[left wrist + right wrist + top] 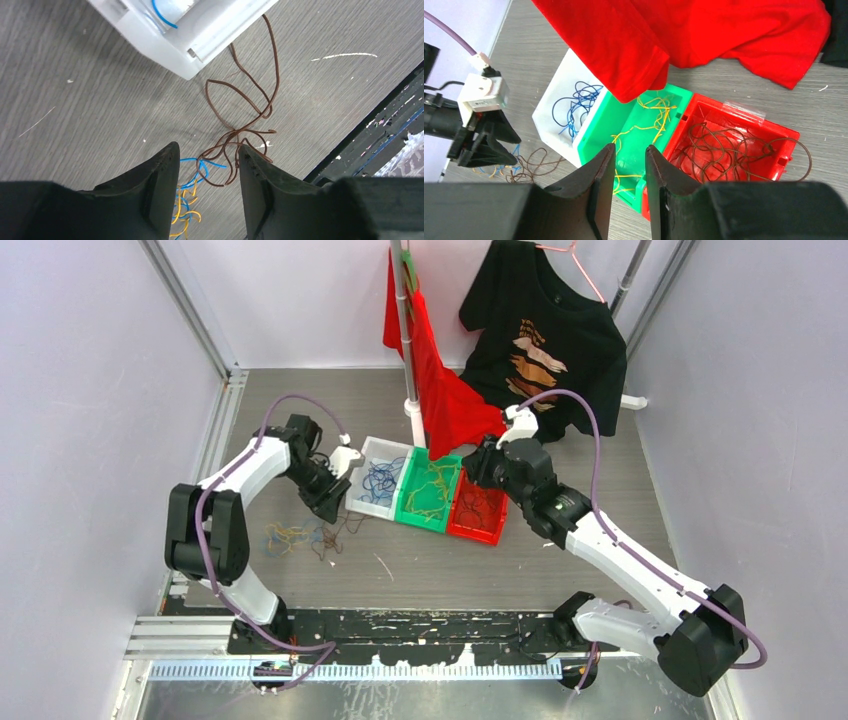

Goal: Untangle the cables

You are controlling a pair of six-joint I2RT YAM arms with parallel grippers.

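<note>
A grey table [420, 570] carries everything. At its far side a black T-shirt [545, 335] is hung on a hanger. A red garment [684, 35] is draped beside it, and its lower edge is laid over the far corners of the white and green bins.

The left arm [240, 480] is stretched toward the near left side of the bins. The right arm [620, 550] is stretched toward them from the right.

Three bins are set touching in a row:
- **White bin** [551, 85]: blue cables [574, 105] are held in it.
- **Green bin** [591, 135]: yellow cables [651, 115] are held in it.
- **Red bin** [719, 117]: brown cables [724, 145] are held in it, with one loop hung over its right wall.

A loose tangle [300, 535] is spread on the table just beside the white bin's near corner. It is made up of a brown strand [240, 115], a blue strand [207, 165] and a yellow strand [182, 210].

The left end effector [207, 150] is held over this tangle with its jaws about half apart. Brown loops are seen in the gap, but nothing is seen clamped, and whether the fingers touch the strands cannot be told.

The right end effector [629, 150] is held over the far right corner of the green bin, close to the red one. Its jaws are parted by a narrow gap, and nothing is held.
</note>
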